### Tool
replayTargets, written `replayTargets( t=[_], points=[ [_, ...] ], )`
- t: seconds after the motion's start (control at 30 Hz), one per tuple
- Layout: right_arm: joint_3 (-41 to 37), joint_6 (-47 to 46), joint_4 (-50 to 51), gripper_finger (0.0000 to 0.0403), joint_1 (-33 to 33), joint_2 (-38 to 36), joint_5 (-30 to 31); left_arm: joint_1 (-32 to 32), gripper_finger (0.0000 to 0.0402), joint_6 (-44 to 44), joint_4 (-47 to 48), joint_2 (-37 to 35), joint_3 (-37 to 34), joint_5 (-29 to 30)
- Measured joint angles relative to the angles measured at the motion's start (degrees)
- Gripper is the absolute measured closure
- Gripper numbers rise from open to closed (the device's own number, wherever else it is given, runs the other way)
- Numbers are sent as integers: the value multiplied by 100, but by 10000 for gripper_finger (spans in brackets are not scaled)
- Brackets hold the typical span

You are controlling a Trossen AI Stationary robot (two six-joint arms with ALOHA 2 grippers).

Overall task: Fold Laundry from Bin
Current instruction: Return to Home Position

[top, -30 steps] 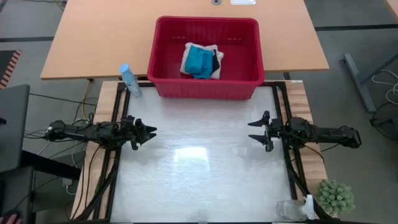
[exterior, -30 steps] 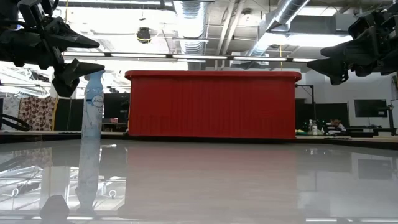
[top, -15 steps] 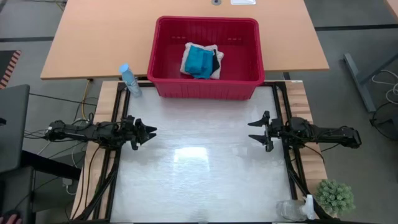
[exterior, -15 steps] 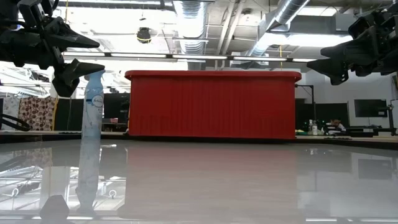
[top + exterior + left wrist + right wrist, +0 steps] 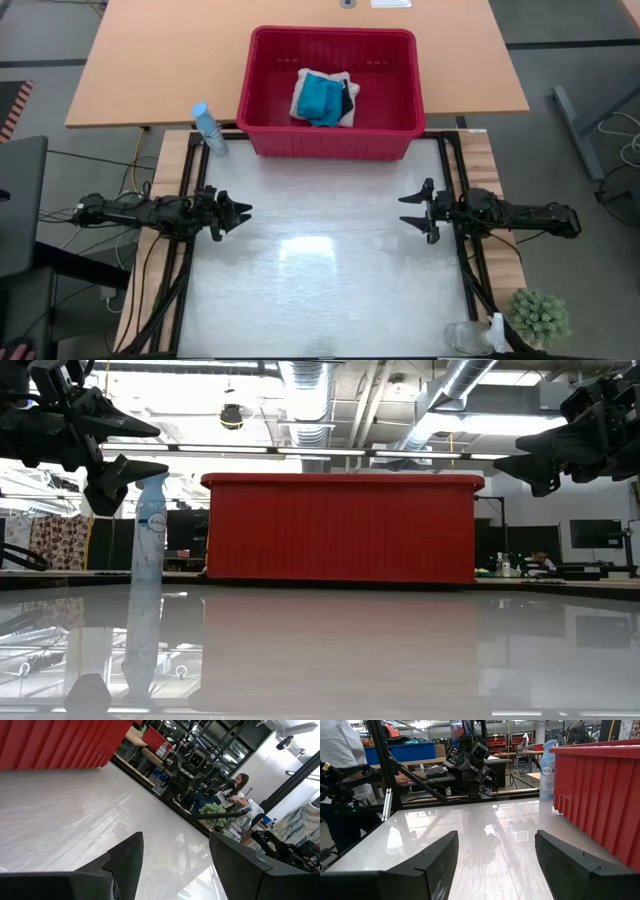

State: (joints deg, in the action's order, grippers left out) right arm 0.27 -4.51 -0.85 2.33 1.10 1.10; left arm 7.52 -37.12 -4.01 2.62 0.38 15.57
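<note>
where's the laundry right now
In the high view the laundry lies stacked inside the red bin at the far middle of the table, spray bottle off the bin's left corner.

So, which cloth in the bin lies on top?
The teal one; the white one and the dark one only peek out beneath it.

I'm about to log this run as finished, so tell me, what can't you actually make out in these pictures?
Laundry: in the low view, the bin wall hides it all.
Dark piece: in the high view, it lies mostly under the teal piece, so its fold is unclear.
Bin contents: in both wrist views, only the outer wall shows, cut off by the frame edge.
</note>
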Motion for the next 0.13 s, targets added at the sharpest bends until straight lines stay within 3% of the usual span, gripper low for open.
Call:
replayTargets(
  t=[0.13],
  points=[
    [0,-2,1,117,0,0,0,1,184,1,0,1,-2,0]
  ],
)
